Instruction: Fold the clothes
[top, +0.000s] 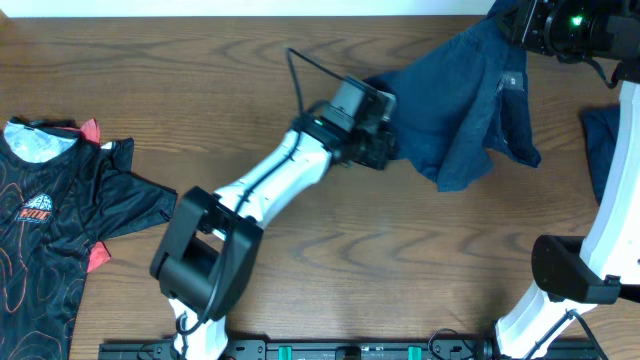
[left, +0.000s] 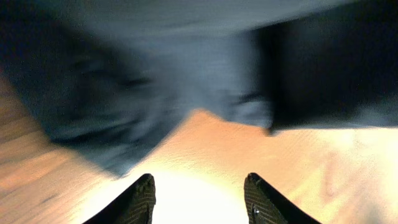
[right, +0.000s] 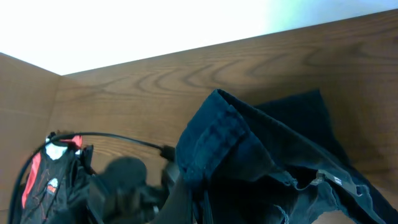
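Upper right of the table, a navy garment hangs from the right claw. Its long axis runs on a slant from the top right corner of the frame down toward the centre. At its left edge sits the left claw, touching or just beside the cloth. The wrist view shows the fingers spread with bare wood between them, and the fabric straight ahead, just beyond the tips and blurred.

The right claw hangs over the garment's far top corner, where the cloth rises toward it. It pinches that corner, and its wrist view is filled by a bunched fold.

Of the two, the left claw is nearer the loose low edge, so the next grasp looks to be its own: a short advance toward the right of the frame, then a close on the hem.

A second navy piece lies at the right edge, apart from the first. A black shirt with a red line pattern rests at far left, well apart from both claws. Its chest logo carries lettering too small to read, and a small pale tag on the navy garment is likewise unreadable.
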